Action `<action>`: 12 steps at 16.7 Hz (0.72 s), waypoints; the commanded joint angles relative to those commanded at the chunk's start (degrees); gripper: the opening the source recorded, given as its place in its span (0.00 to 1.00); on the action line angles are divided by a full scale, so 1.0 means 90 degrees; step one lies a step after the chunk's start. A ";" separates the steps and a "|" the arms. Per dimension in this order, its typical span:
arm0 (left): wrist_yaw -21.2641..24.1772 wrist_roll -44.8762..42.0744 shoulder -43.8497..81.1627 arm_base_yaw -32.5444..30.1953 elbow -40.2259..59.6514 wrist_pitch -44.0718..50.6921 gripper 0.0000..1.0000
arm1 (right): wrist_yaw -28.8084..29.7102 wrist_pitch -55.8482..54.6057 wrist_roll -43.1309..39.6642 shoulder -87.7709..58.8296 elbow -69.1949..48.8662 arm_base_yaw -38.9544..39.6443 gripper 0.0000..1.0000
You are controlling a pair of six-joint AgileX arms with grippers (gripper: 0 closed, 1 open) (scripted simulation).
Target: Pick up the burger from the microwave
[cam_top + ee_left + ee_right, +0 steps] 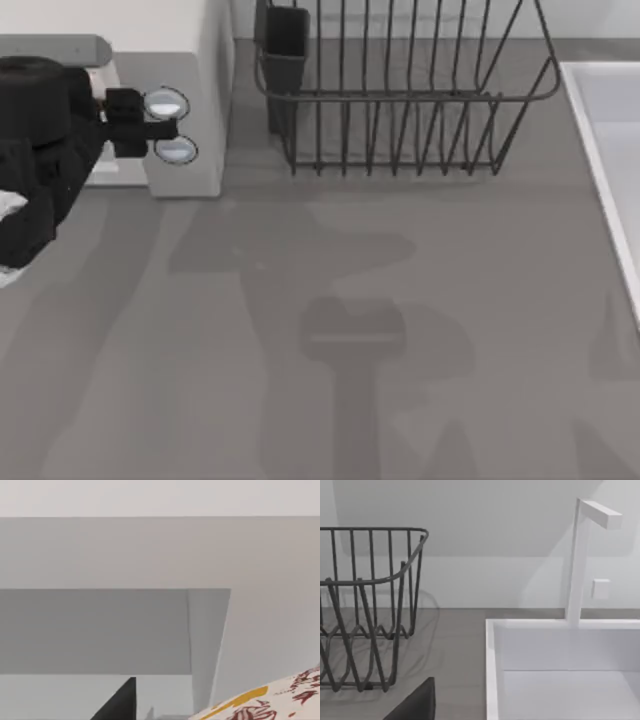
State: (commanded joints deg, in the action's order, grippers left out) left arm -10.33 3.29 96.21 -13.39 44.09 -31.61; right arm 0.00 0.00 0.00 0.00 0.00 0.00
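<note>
Closest to the left wrist camera, a cream-white wrapped burger (265, 704) with a yellow-orange streak and red print sits at the edge of that view, right beside a dark finger (119, 702) of the left gripper. The fingers have closed on it, but how far apart they stand cannot be told from any view. Beyond the burger rise pale grey walls and a ledge — what looks like the inside of the microwave (150, 630).

From above, the left arm (40, 150) is a black mass at the table's left side, its gripper (135, 122) against the light microwave (195, 90) beside the two round silvery-blue knobs (166, 103). Farther along the back of the grey table (350, 330) stands a dark wire dish rack (400, 100), and at the right edge a white sink (610, 140).

The right arm is parked near the sink; its wrist camera looks past one dark finger (415, 705) toward the rack (365, 605), the sink basin (560, 670) and a white faucet (580, 555). Its opening cannot be judged either.

The step in hand seems to be the draw of the gripped burger out of the microwave. Next, it likely needs to keep its hold on the wrapper and move farther away from the microwave — clear of the walls.
</note>
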 joint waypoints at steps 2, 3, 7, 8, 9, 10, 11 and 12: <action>-0.0668 0.0237 -0.0439 -0.0680 -0.0019 0.0465 0.00 | 0.0000 0.0000 0.0000 0.0000 0.0000 0.0000 1.00; -0.0908 0.0332 -0.0624 -0.0921 -0.0031 0.0655 0.00 | 0.0000 0.0000 0.0000 0.0000 0.0000 0.0000 1.00; -0.1220 0.0467 -0.0902 -0.1233 -0.0055 0.0932 0.00 | 0.0000 0.0000 0.0000 0.0000 0.0000 0.0000 1.00; -0.1220 0.0467 -0.0902 -0.1233 -0.0055 0.0932 0.00 | 0.0000 0.0000 0.0000 0.0000 0.0000 0.0000 1.00; -0.1221 0.0440 -0.0874 -0.1193 -0.0045 0.0920 0.00 | 0.0000 0.0000 0.0000 0.0000 0.0000 0.0000 1.00; -0.1221 0.0440 -0.0859 -0.1194 -0.0049 0.0904 0.00 | 0.0000 0.0000 0.0000 0.0000 0.0000 0.0000 1.00; -0.1223 0.0442 -0.0779 -0.1198 -0.0068 0.0824 0.00 | 0.0000 0.0000 0.0000 0.0000 0.0000 0.0000 1.00; -0.1226 0.0444 -0.0634 -0.1205 -0.0103 0.0677 0.00 | 0.0000 0.0000 0.0000 0.0000 0.0000 0.0000 1.00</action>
State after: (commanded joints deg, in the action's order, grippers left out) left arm -21.36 7.28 90.51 -24.24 43.16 -25.52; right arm 0.00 0.00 0.00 0.00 0.00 0.00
